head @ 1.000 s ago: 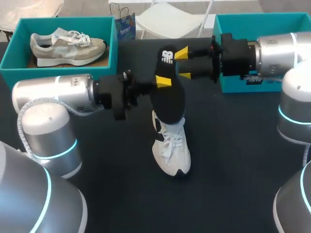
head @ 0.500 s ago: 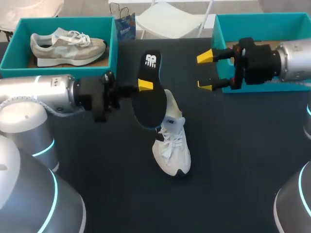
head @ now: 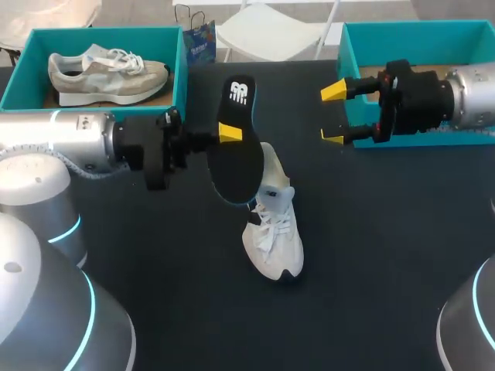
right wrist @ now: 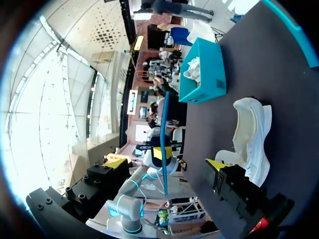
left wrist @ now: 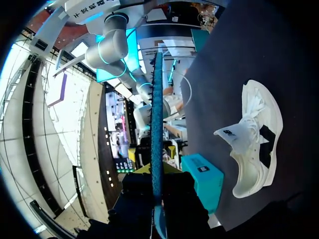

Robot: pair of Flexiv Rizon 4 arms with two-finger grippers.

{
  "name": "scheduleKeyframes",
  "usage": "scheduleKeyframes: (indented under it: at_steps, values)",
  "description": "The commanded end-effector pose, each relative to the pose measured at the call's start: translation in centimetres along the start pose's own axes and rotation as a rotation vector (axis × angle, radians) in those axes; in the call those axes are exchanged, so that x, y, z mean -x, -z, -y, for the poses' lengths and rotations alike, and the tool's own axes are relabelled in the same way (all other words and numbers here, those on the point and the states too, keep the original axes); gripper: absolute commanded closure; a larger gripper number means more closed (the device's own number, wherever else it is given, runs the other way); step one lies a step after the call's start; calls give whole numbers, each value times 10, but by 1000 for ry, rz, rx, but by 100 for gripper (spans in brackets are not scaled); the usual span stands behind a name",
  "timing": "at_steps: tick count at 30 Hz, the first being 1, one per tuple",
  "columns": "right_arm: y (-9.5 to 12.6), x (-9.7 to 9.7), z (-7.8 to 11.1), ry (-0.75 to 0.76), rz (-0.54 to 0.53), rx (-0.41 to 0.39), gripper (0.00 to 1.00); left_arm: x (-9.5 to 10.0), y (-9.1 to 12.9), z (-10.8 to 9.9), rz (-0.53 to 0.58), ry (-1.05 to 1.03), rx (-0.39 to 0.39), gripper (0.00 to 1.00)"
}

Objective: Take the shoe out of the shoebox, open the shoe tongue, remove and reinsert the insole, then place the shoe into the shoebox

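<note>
Left hand (head: 230,134) is clamped on the black insole (head: 236,162), held flat over the heel of the white shoe (head: 271,232). The shoe rests mid-surface (head: 155,294), at the insole's 5 o'clock. Right hand (head: 334,114), fingers spread and empty, hovers at 2 o'clock beside a teal box (head: 352,46).

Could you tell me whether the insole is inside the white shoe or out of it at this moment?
Out: the left gripper holds the black insole up in the air, over the white shoe.
</note>
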State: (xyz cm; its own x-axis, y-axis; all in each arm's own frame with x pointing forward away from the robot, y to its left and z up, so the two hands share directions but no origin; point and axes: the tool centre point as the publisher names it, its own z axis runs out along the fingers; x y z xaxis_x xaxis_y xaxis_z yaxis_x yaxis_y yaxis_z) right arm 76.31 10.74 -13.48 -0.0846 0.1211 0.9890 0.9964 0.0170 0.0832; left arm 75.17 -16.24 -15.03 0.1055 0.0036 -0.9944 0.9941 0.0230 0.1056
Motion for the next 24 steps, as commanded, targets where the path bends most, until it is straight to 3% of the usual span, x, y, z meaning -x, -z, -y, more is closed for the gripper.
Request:
scheduleKeyframes:
  at_steps: [1, 2, 4, 6, 8, 11, 15, 21, 24]
  values:
    - [-2, 0, -1, -1, 2, -1, 0, 17, -9, -5, -72, 432, -20, 100]
    - [-2, 0, -1, -1, 2, -1, 0, 21, -9, -4, -61, 486, -18, 100]
    - [-2, 0, -1, -1, 2, -1, 0, 35, -10, -5, -100, 837, -23, 100]
    - [-2, 0, -1, -1, 2, -1, 0, 36, -10, -5, -153, 919, -16, 100]
    - [-2, 0, -1, -1, 2, -1, 0, 36, -10, -3, -160, 1157, -19, 100]
    - [-2, 0, -1, -1, 2, -1, 0, 34, -7, -1, -107, 1479, -32, 100]
    - [-2, 0, -1, -1, 2, -1, 0, 31, -7, 4, -63, 1706, -41, 100]
    - [-2, 0, -1, -1, 2, -1, 0, 35, -10, 6, 175, 2268, -130, 100]
    - [-2, 0, -1, -1, 2, -1, 0, 35, -10, 6, 175, 2268, -130, 100]
